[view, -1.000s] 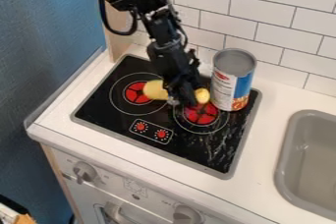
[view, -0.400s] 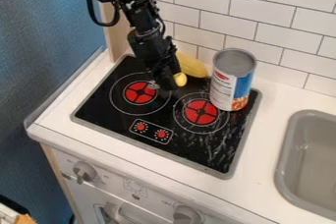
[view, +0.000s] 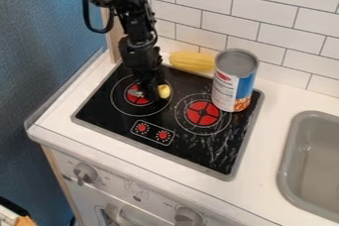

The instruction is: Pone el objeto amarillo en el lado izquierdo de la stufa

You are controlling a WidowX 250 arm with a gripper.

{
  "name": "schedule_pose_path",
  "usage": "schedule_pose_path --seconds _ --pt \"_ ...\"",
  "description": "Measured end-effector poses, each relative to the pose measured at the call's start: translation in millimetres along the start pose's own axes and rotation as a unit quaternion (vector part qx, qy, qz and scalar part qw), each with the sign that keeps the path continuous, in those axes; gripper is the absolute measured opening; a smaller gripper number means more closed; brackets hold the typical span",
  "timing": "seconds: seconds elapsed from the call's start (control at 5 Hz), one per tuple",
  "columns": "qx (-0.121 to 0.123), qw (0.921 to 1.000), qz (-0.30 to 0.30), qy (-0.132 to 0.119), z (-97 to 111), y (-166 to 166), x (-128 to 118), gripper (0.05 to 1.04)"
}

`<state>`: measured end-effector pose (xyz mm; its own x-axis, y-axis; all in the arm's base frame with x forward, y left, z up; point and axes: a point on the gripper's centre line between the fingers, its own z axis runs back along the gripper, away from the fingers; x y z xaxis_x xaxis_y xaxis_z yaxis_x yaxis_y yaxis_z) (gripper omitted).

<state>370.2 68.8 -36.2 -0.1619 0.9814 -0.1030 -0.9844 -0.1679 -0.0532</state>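
Note:
The black gripper (view: pixel 149 89) hangs low over the left burner of the black stove (view: pixel 122 113), shut on a small yellow object (view: pixel 164 91). The object's rounded yellow end sticks out on the right of the fingers, and a greyish shiny bit shows on their left; its middle is hidden. A larger, elongated yellow object (view: pixel 191 62) lies at the stove's back edge near the tiled wall, apart from the gripper.
A tall can (view: pixel 232 84) with a grey lid stands on the stove's back right, close to the larger yellow object. A grey sink (view: pixel 314 165) is at the right, and a blue wall at the left.
The gripper has moved left from the right burner to the left one, the small yellow end travelling with it. The larger yellow object, first seen left of the gripper, now shows behind, near the wall.

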Motion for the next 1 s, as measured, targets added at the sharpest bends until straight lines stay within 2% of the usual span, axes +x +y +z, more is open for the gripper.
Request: schedule_pose_path --seconds 0.2,0.4,0.6,0.8,1.0 --pt "-0.02 0.9947 -0.03 -0.096 -5 9 1 0.351" --pt "-0.029 0.9921 -0.024 -0.12 -4 9 6 0.421" --pt "-0.017 0.9933 -0.005 -0.114 -3 12 11 0.73" --pt "-0.014 0.9937 -0.003 -0.111 -2 11 12 0.982" --pt "-0.009 0.9945 -0.006 -0.104 -1 11 10 1.003"
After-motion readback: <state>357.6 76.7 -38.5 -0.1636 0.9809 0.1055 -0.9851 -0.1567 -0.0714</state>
